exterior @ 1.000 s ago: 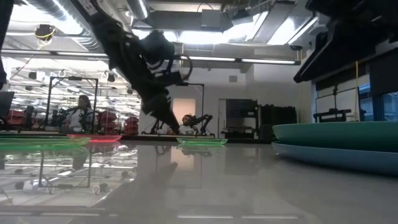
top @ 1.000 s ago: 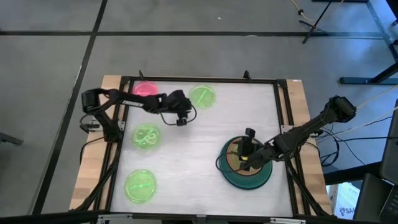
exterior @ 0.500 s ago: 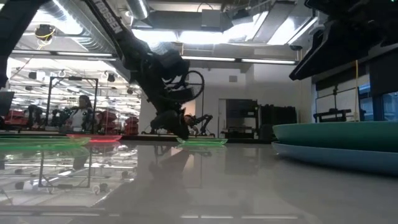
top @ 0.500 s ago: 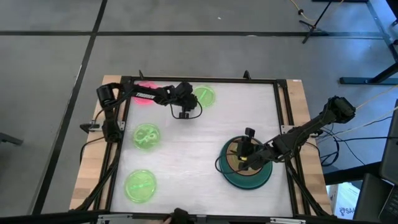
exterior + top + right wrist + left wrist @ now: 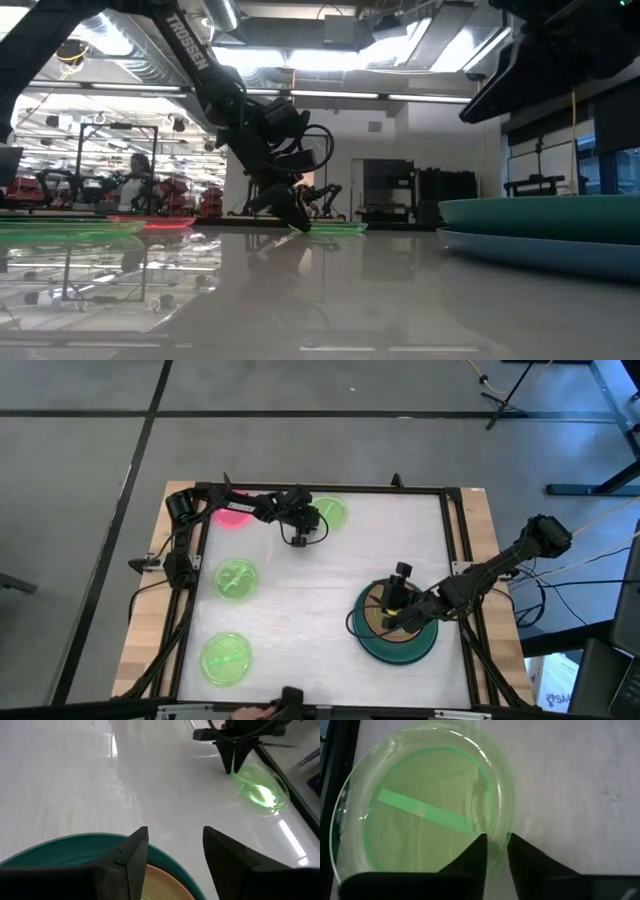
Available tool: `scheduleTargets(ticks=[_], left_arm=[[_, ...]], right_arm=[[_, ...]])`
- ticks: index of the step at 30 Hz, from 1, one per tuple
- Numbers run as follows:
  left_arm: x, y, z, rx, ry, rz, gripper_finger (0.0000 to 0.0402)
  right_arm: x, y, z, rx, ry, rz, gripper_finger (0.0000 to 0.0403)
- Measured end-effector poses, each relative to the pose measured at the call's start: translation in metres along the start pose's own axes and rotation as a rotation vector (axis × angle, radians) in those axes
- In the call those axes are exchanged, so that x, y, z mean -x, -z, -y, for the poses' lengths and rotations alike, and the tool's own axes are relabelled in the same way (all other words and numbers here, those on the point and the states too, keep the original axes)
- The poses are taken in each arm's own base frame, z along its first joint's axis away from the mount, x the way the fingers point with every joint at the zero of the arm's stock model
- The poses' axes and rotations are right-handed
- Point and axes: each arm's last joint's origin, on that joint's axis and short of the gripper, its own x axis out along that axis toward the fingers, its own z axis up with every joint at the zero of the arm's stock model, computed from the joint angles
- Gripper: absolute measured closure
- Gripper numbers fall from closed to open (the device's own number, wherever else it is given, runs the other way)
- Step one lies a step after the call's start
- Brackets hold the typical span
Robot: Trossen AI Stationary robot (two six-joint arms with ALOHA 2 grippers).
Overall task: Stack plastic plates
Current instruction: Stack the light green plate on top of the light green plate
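Observation:
A small neon-green plate [image 5: 329, 512] lies flat near the table's far edge. My left gripper [image 5: 312, 528] is down at its near-left rim, still closing on it; it shows too in the low view [image 5: 300, 224] and the left wrist view [image 5: 496, 842]. At the near right, a stack sits flat on the table: a teal plate [image 5: 396, 648] on a blue-grey plate [image 5: 540, 250], with an orange-tan plate [image 5: 165, 887] on top. My right gripper [image 5: 397, 600] hovers open just above the stack [image 5: 175, 832]. A pink plate [image 5: 230, 513] and two more green plates [image 5: 236, 578] [image 5: 226, 657] lie flat on the left. My left gripper straddles the far green plate's rim [image 5: 497, 827], not yet pinching it, on the plate's near-left side. One finger [image 5: 477, 847] stands inside the dish and the other [image 5: 517, 847] outside it. The fingers come slanting down from the table's left. The plate lies flat on the table.
A black frame [image 5: 320, 488] runs around the white tabletop, with wooden edges outside it. The middle of the table [image 5: 310, 610] lies bare between the plates on the left and the stack. People and equipment show in the room beyond the far edge.
My left gripper has swung from beside the pink plate toward the table's right and far edge, reaching the far green plate, and has come down to its rim. The plates and the right arm have kept their places.

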Motion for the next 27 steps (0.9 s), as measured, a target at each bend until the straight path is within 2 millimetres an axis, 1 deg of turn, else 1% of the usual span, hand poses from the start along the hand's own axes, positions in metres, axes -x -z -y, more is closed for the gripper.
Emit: scheduleTargets(ticks=[3, 5, 9, 11, 15, 17, 21, 24, 27], left_arm=[[-0.001, -0.003, 0.004, -0.019, 0.000, -0.001, 0.0374], [-0.001, -0.008, 0.008, -0.040, -0.014, -0.009, 0.0393], [0.005, -0.021, 0.020, -0.078, -0.040, -0.021, 0.0395], [0.009, -0.030, 0.028, -0.102, -0.036, 0.001, 0.0396], [0.021, -0.050, 0.044, -0.153, -0.058, 0.044, 0.0399], [0.028, -0.059, 0.053, -0.177, -0.066, 0.064, 0.0399], [0.040, -0.081, 0.076, -0.236, -0.063, 0.142, 0.0400], [0.043, -0.092, 0.099, -0.285, -0.028, 0.177, 0.0400], [0.046, -0.103, 0.124, -0.337, 0.010, 0.213, 0.0400]], right_arm=[[0.000, 0.000, 0.000, 0.006, 0.006, 0.003, 0.0223], [0.000, 0.000, 0.000, 0.006, 0.006, 0.004, 0.0223], [0.000, 0.000, 0.000, 0.007, 0.015, 0.007, 0.0223], [0.000, 0.000, 0.001, 0.017, 0.032, 0.012, 0.0223], [0.000, 0.000, 0.002, 0.037, 0.041, 0.013, 0.0222], [-0.001, -0.001, 0.002, 0.036, 0.025, 0.003, 0.0215], [-0.005, -0.001, 0.005, 0.039, -0.003, -0.021, 0.0186], [-0.009, -0.002, 0.009, 0.027, -0.024, -0.043, 0.0164], [-0.014, -0.004, 0.014, 0.046, -0.026, -0.053, 0.0154]])
